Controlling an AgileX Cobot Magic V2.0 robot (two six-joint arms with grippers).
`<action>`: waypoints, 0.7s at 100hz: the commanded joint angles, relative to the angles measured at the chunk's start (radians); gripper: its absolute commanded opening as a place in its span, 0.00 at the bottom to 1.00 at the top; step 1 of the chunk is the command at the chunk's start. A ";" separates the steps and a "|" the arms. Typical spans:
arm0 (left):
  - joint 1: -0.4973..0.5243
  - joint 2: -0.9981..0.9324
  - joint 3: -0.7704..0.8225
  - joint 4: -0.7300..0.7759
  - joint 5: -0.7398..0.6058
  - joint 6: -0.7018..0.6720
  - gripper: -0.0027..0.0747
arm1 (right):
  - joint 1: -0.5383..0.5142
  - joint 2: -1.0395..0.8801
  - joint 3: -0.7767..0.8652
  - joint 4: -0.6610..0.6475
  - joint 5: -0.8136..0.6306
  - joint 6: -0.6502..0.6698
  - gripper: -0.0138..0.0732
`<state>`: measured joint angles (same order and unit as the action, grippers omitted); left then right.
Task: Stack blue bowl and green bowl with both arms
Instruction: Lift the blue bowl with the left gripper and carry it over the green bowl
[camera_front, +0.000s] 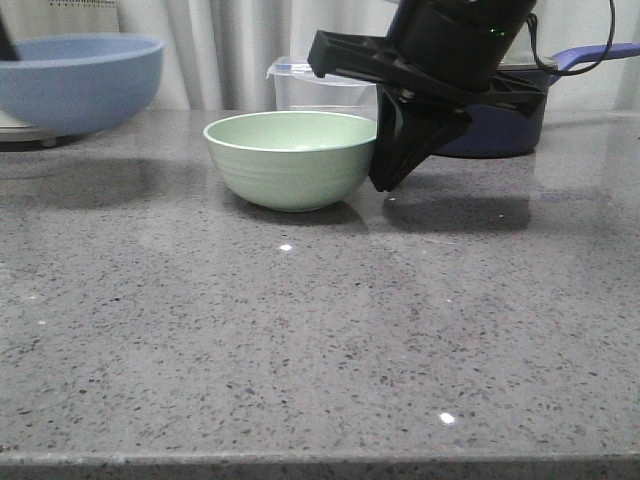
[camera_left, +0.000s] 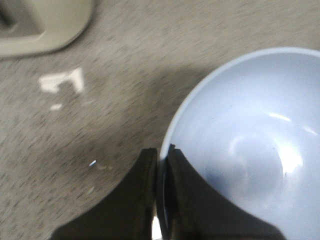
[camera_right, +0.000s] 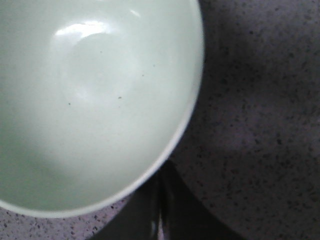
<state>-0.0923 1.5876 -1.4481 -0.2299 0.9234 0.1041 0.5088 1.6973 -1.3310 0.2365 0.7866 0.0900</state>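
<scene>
Two bowls, one lifted at the far left, one standing mid-table with a gripper at its rim.

The blue bowl (camera_front: 78, 80) hangs above the grey speckled table (camera_front: 320, 340) at the left edge of the front view, mouth up and rim roughly level; the left gripper (camera_left: 161, 165) pinches its rim, one finger inside the wall and one outside. The green bowl (camera_front: 292, 158) stands upright on the table near the middle, mouth up (being round, it has no long axis to speak of). The right gripper (camera_front: 385, 180) points down just beside its right wall, fingers drawn together below the rim in the wrist view; whether they grip the wall cannot be told. Behind stand a clear container (camera_front: 320, 85) and a dark blue saucepan (camera_front: 500, 120).
</scene>
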 joint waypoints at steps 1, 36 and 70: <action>-0.049 -0.019 -0.100 -0.036 0.002 -0.006 0.01 | 0.000 -0.043 -0.023 0.013 -0.037 -0.012 0.10; -0.191 0.122 -0.351 -0.038 0.148 -0.006 0.01 | 0.000 -0.043 -0.023 0.013 -0.037 -0.012 0.10; -0.266 0.144 -0.372 -0.049 0.127 -0.006 0.01 | 0.000 -0.043 -0.023 0.013 -0.036 -0.012 0.10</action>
<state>-0.3443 1.7772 -1.7861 -0.2464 1.1059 0.1041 0.5088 1.6973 -1.3310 0.2365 0.7866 0.0900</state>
